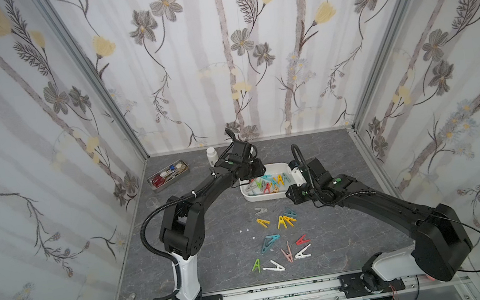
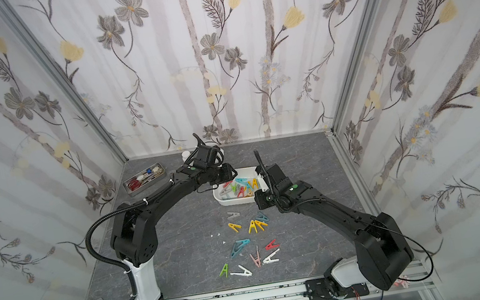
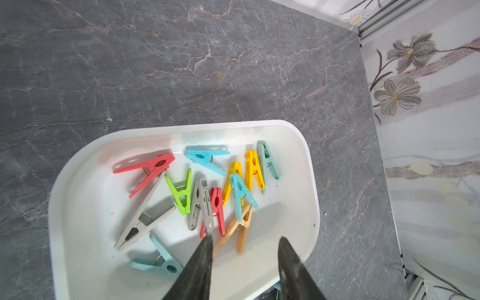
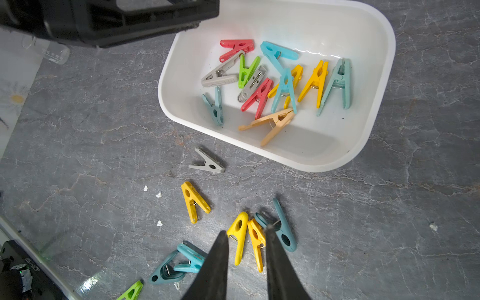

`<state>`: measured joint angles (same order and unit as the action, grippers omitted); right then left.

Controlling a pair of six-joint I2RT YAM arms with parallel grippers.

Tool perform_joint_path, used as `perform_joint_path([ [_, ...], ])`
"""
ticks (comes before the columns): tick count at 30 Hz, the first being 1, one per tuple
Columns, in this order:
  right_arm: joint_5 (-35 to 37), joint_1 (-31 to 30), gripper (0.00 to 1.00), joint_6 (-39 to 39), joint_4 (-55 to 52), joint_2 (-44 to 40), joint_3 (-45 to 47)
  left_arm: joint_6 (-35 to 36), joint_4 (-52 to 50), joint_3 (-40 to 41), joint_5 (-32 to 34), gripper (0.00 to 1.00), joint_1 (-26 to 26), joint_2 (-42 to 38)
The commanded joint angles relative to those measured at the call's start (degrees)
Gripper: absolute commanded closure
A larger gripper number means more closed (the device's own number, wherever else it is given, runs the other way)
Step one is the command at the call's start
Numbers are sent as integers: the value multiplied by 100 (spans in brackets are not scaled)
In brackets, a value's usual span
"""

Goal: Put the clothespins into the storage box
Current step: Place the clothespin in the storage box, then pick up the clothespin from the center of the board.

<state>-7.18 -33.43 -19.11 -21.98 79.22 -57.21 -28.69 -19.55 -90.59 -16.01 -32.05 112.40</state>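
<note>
- The box (image 1: 260, 198) stands on the table (image 1: 216, 257), a little past its middle toward 12 o'clock in both top views.
- Twelve pegs (image 3: 205, 205) lie tangled in it: two red, two yellow, two bright blue, two grey, one green, one beige, one pale blue and one sage.
- About a dozen loose pegs (image 1: 272, 237) lie on the table at the box's 6 o'clock. A grey peg (image 1: 260, 210) lies nearest its wall.
- The left gripper (image 3: 245, 239) hangs over the box's 10 o'clock corner. Its jaws are apart with nothing between them, and the beige peg (image 3: 242, 223) lies below the gap.
- The right gripper (image 4: 246, 231) hangs outside the box, at its 5 o'clock. Its jaws are parted narrowly and hold nothing.
- Below that gap two yellow pegs (image 4: 240, 228) lie side by side on the table, with a dark teal peg (image 4: 284, 228) just beside them.
- A tray (image 1: 172, 180) holding scissors (image 1: 158, 180) sits at the box's 10 o'clock, near the back corner.
- A white bottle (image 1: 211, 156) stands at the box's 11 o'clock.
- White crumbs (image 1: 244, 230) lie at the loose pegs' 9 o'clock.
</note>
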Motion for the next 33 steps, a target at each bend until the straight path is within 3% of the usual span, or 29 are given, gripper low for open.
perform_joint_path([
  [1, 131, -104, 72, -122, 48, -185, -1, -115, 206, 148, 152, 57, -10, -137],
  [10, 404, -224, 72, -326, -205, -804, 513, 4, 196, 1084, 810, 54, -174, -902],
  [21, 539, -665, 69, -1174, -32, -1650, 1924, -313, 795, 2526, 1310, 54, -669, -1813],
  [33, 460, -1227, 71, -1116, -96, -1270, 2353, -863, 1179, 3931, 1750, 54, -1008, -2893],
])
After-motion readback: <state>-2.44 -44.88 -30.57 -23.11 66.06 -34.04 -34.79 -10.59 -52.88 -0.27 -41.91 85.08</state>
